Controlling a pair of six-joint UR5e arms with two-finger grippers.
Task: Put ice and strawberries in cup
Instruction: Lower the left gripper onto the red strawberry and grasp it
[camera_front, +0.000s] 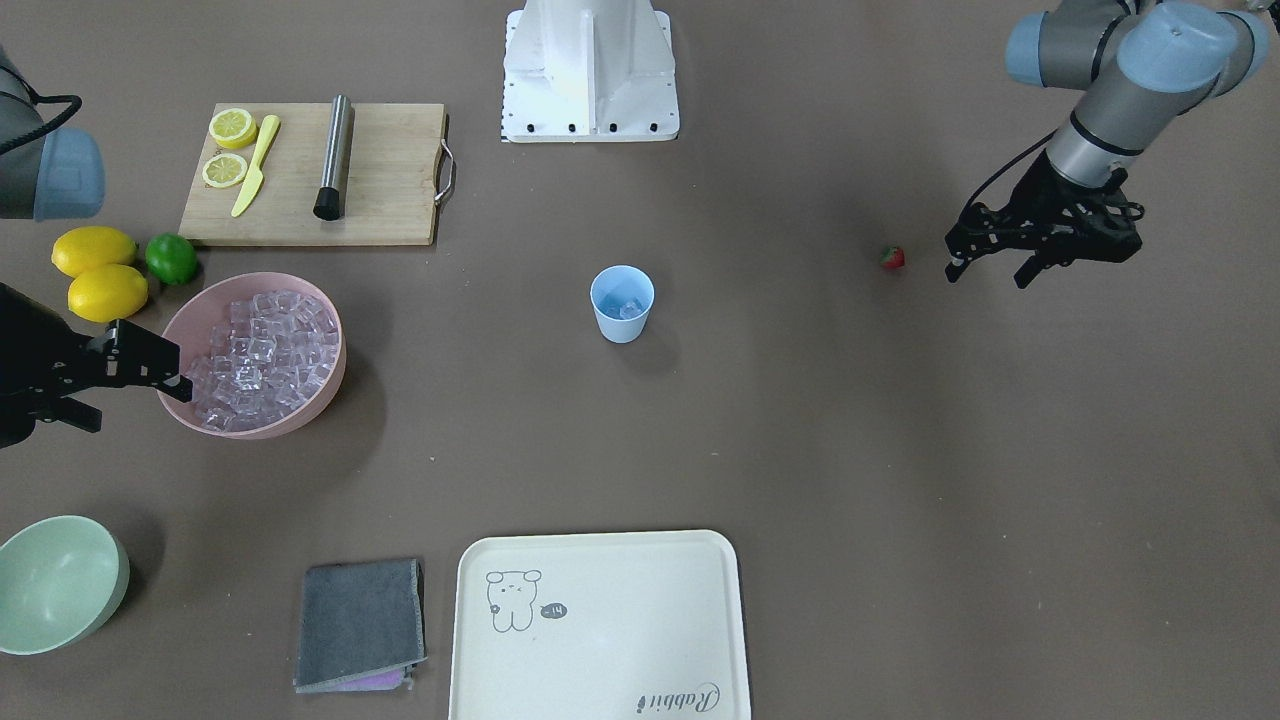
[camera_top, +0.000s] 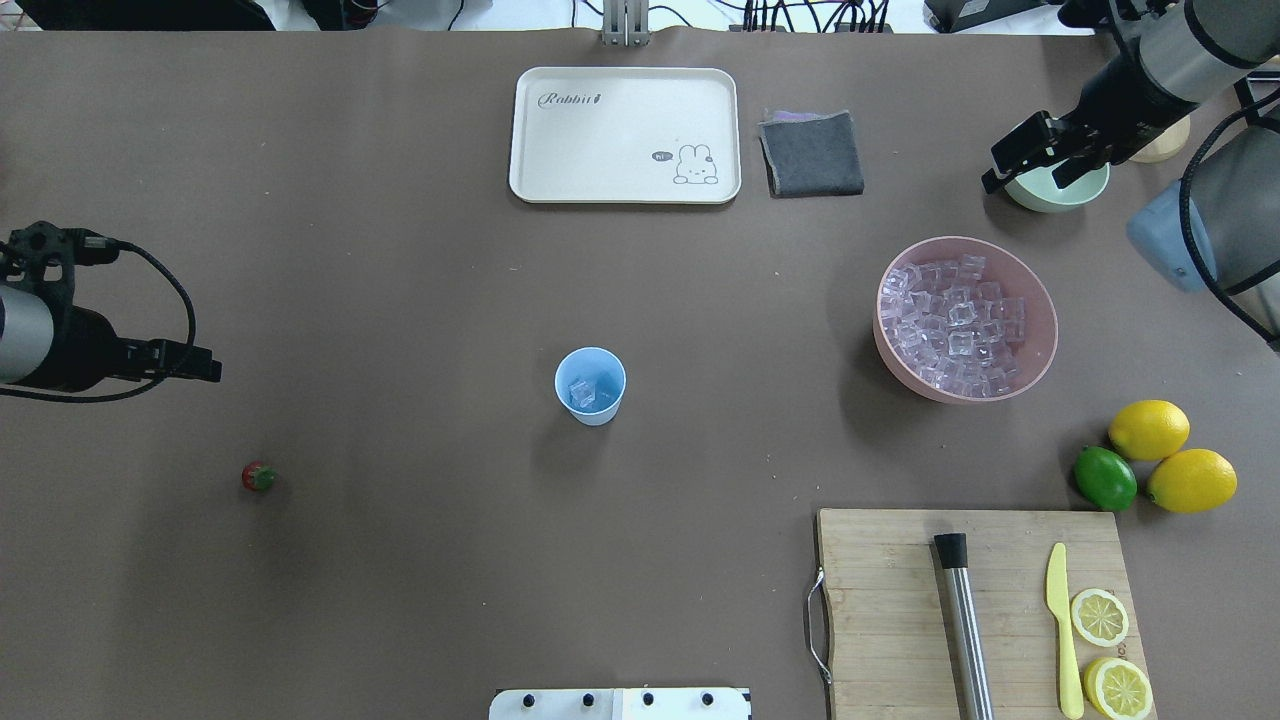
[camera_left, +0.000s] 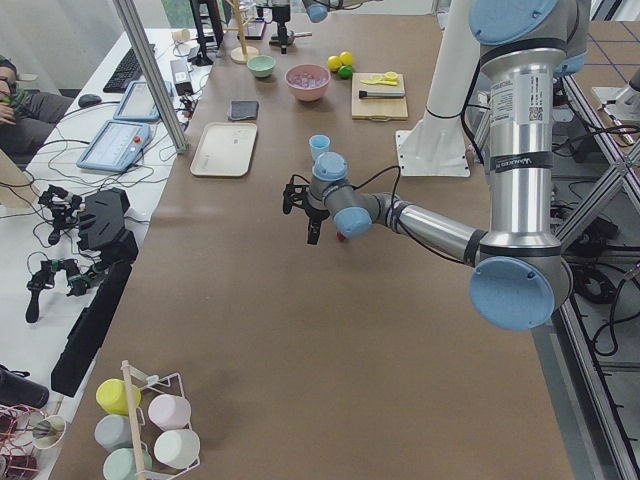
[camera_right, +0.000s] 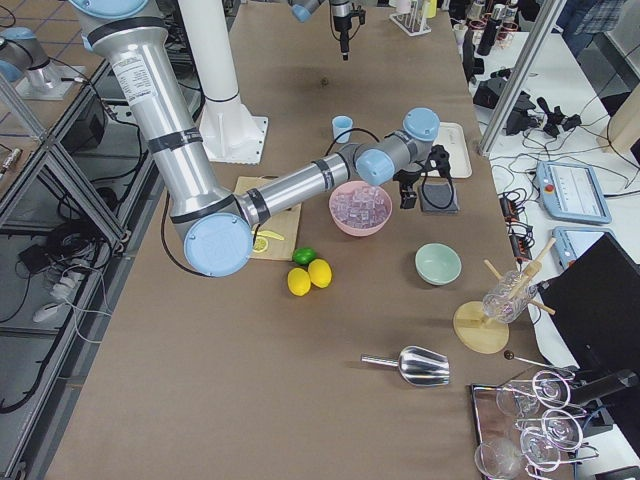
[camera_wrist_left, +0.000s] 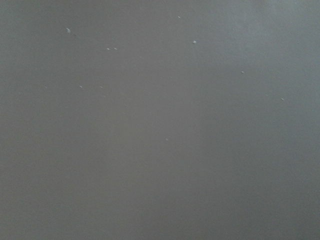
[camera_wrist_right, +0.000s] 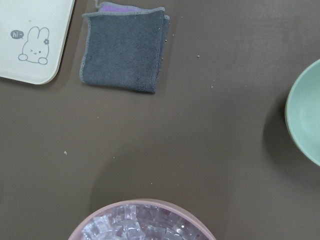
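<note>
Handling notes follow the overhead view from left to right. At the left edge, the left gripper (camera_top: 208, 367) hangs above the table with its jaws parted and nothing between them; its wrist view shows only bare tabletop. Just below and right of it, the strawberry (camera_top: 258, 477) lies alone on the table, apart from the gripper and well apart from the cup (camera_top: 590, 386) at centre frame. We judge the strawberry light, rounded and liable to roll, so we recommend closing across the widest part of the red body, below the green cap. The cup stands upright with a few cubes already inside; we expect it to be light and easily tipped, so releases should be made from directly above its mouth. At right, the ice (camera_top: 957, 325) fills the pink bowl (camera_top: 1043, 350). We judge the cubes hard and slippery, best pinched on two opposite flat faces. At upper right, the right gripper (camera_top: 1025, 180) hovers open and empty.
</note>
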